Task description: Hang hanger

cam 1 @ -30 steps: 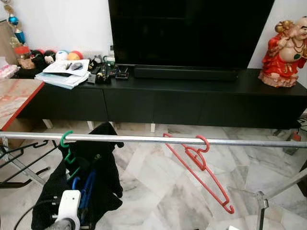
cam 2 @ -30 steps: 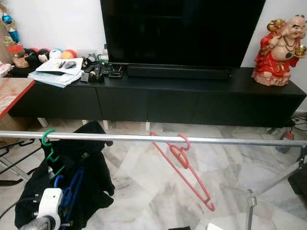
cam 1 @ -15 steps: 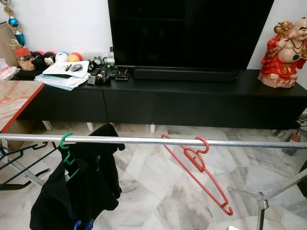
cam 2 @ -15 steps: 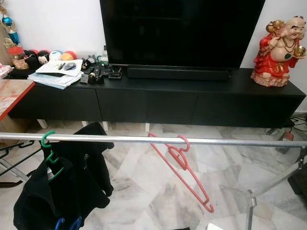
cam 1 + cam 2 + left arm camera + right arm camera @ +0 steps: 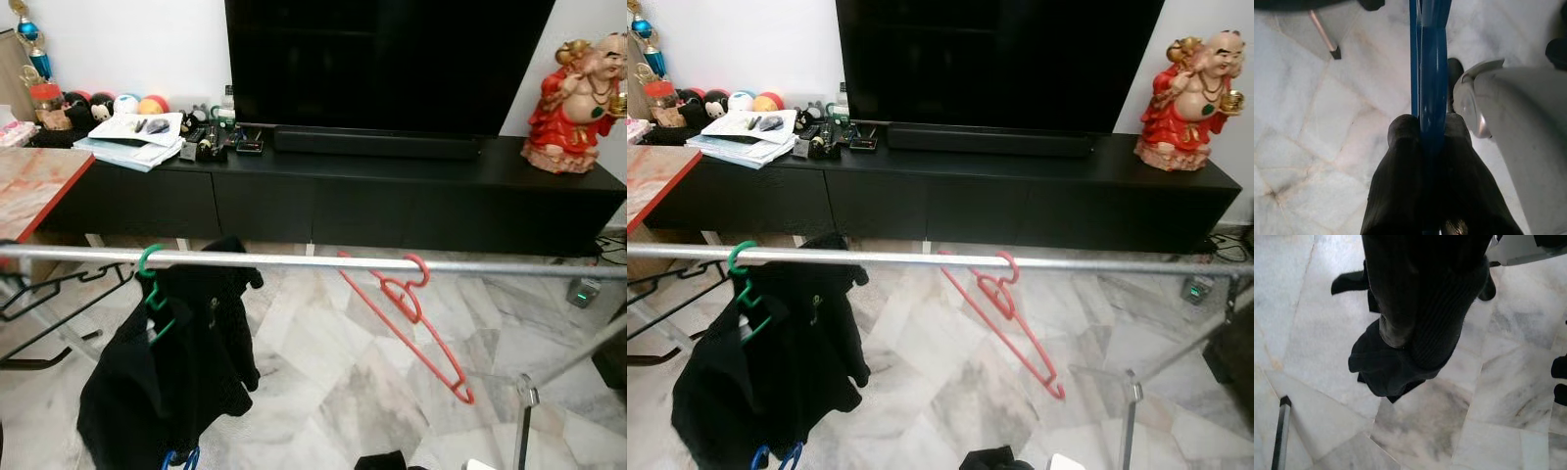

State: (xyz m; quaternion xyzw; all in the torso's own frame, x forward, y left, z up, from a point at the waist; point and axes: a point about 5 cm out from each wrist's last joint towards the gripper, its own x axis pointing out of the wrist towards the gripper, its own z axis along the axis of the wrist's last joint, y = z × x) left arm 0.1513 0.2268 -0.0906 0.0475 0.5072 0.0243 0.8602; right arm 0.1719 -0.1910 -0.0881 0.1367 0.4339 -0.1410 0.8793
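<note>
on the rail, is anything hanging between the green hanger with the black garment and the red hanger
No. In the left eye view the stretch of metal rail between the green hanger, carrying the black garment, and the empty red hanger is bare.

Left gripper (image 5: 1431, 139): two long black fingers (image 5: 1400, 166) with a fine ribbed texture and rounded tips. Beside them sits a smooth, light grey body shell (image 5: 1518, 142) with a curved, metallic-edged rim. Right gripper (image 5: 1422, 340): fingers (image 5: 1442, 328) black, ribbed likewise, broad and rounded at the end. A pale grey housing edge (image 5: 1513, 252) shows behind them.
</note>
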